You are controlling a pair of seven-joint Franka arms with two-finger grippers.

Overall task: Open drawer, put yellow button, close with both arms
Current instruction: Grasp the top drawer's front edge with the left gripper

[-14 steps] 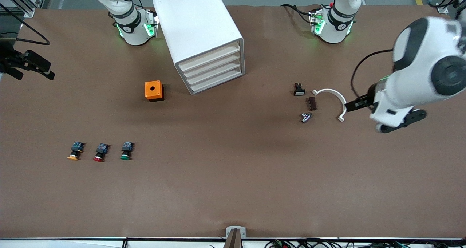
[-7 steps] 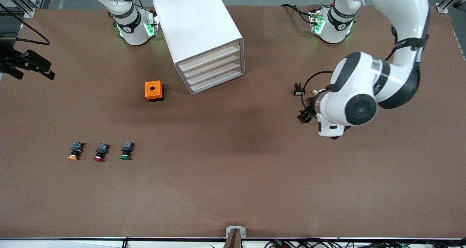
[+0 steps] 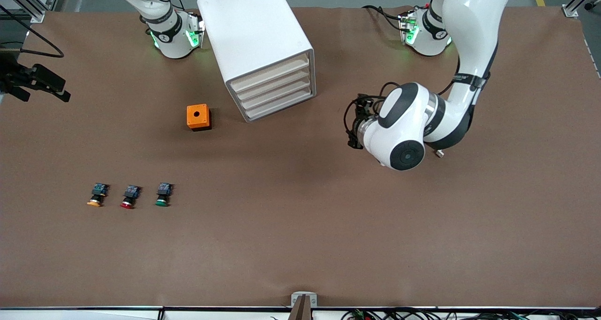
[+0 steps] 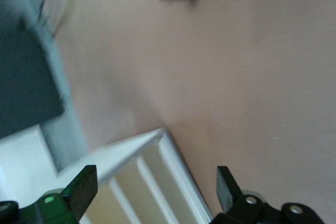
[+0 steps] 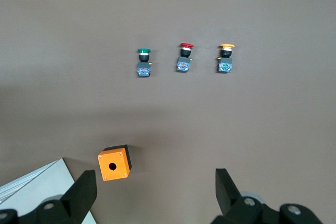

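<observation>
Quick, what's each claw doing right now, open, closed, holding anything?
Left claw: open, empty, over the table in front of the drawers.
Right claw: open, empty, waiting high over the table.

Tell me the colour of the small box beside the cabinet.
Orange, with a black hole in its top. The box shows best in the right wrist view.

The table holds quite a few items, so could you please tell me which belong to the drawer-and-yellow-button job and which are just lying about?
Part of the job:
- drawer, topmost of four, shut
- yellow button, on the table
- left end effector, open, over the table in front of the cabinet
- right end effector, open, waiting high

Lying about:
- red button
- green button
- orange box
</observation>
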